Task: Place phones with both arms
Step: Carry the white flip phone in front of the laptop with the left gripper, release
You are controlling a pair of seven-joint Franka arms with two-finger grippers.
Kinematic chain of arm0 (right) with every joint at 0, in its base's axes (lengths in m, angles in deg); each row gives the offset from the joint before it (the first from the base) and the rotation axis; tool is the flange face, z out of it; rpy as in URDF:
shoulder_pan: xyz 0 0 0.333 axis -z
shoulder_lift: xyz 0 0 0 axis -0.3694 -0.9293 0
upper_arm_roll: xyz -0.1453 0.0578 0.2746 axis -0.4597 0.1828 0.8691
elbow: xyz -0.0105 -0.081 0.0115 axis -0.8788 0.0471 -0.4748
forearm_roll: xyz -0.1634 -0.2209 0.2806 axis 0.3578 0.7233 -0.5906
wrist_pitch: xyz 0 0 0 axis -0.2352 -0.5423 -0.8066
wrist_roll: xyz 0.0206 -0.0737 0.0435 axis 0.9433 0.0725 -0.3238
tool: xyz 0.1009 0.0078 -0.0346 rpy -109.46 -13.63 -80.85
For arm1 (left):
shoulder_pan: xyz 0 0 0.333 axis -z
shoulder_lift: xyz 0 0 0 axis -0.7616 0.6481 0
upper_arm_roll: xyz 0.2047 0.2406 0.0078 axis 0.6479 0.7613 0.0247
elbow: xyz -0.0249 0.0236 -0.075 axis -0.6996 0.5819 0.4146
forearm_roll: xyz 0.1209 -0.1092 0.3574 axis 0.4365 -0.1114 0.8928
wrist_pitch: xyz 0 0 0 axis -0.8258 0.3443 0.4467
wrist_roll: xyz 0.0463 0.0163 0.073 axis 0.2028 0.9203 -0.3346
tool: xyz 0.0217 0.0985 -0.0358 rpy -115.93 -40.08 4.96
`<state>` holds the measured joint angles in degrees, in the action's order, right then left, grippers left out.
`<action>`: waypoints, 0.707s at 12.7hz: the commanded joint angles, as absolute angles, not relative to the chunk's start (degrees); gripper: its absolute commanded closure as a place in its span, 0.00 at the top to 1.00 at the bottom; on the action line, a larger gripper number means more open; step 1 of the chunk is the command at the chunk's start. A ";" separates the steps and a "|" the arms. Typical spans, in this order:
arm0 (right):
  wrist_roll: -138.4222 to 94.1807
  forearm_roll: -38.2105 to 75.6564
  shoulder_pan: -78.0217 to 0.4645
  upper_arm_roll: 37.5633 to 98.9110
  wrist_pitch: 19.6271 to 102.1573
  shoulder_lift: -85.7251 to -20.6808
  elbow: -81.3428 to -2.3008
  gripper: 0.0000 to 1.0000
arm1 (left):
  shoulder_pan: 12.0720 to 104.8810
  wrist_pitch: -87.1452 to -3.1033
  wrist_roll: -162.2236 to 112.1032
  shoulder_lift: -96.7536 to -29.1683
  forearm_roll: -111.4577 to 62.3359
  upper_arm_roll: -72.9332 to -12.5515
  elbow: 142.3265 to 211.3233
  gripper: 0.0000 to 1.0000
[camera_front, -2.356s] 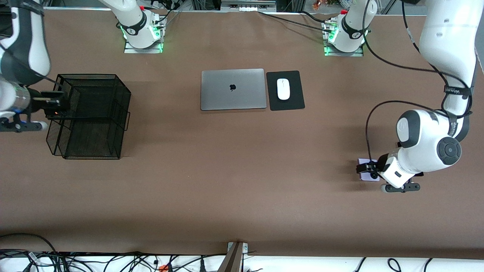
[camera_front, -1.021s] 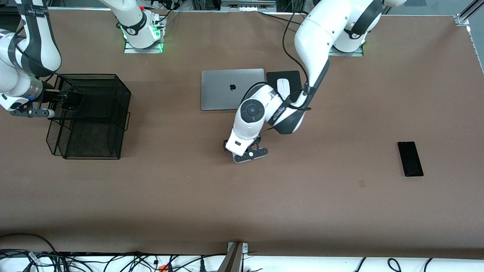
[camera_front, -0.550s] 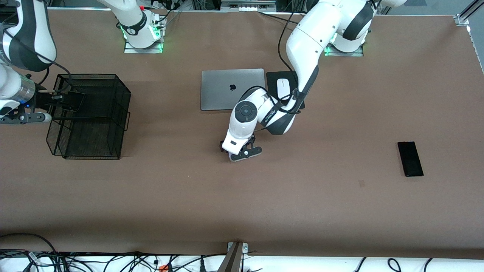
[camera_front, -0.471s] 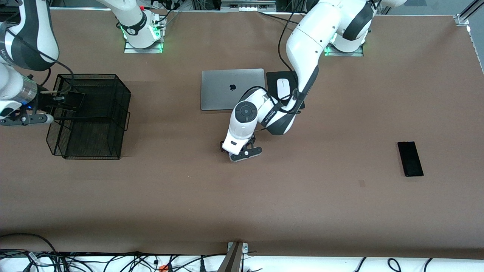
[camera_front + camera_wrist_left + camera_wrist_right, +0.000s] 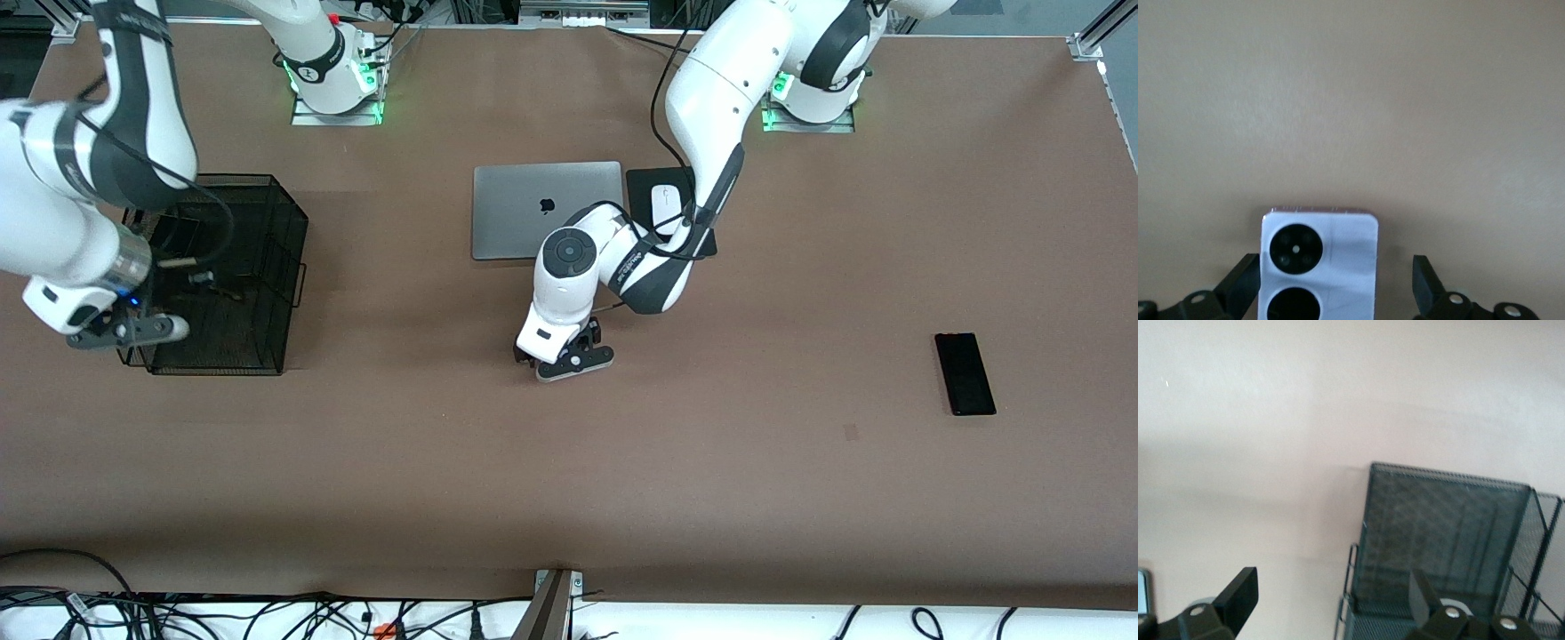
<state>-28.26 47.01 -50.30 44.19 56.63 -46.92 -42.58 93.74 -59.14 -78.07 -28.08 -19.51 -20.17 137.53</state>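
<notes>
The lilac flip phone lies flat on the desk in the middle of the front view, nearer the camera than the silver laptop. Its two black circles face up. The left hand is down around it with its fingers spread. One finger sits just beside the phone's edge and the other stands clear of it, so the hand grips nothing.

The step looks like the release. To finish it well, the hand should rise straight up before it swings away, because a sideways pull could let the close finger drag or spin the phone.

The right hand hangs over the black mesh basket at the right arm's end of the frame, spread wide and empty. I cannot tell whether a phone lies inside the mesh.

The long black slab phone is untouched at the left arm's end, in the lower half of the frame, and is probably the next pick.

The laptop lid carries an apple logo. The left arm has a strip of lettering too small to read, and the lilac phone shows no brand
</notes>
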 commanded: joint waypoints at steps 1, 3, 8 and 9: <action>-23.87 45.64 -52.18 45.03 56.01 -53.11 -36.32 1.00 | 89.79 -54.90 -77.59 -34.41 -18.21 -19.67 140.20 1.00; -23.50 42.31 -52.18 46.70 58.20 -54.95 -36.14 1.00 | 84.70 -46.92 -72.69 -40.47 -18.29 -19.76 142.40 1.00; -23.86 41.77 -52.18 56.61 64.26 -64.52 -27.46 1.00 | 68.62 -29.76 -51.88 -55.77 -18.38 -19.93 148.56 1.00; -23.51 41.77 -52.18 59.25 65.93 -66.37 -25.61 1.00 | 64.41 -27.48 -46.18 -57.37 -18.38 -20.02 148.65 1.00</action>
<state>-23.89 42.69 -52.68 55.86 64.56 -61.60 -31.59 70.57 -30.06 -54.83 -51.15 -19.07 -18.53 142.93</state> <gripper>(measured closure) 0.000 0.000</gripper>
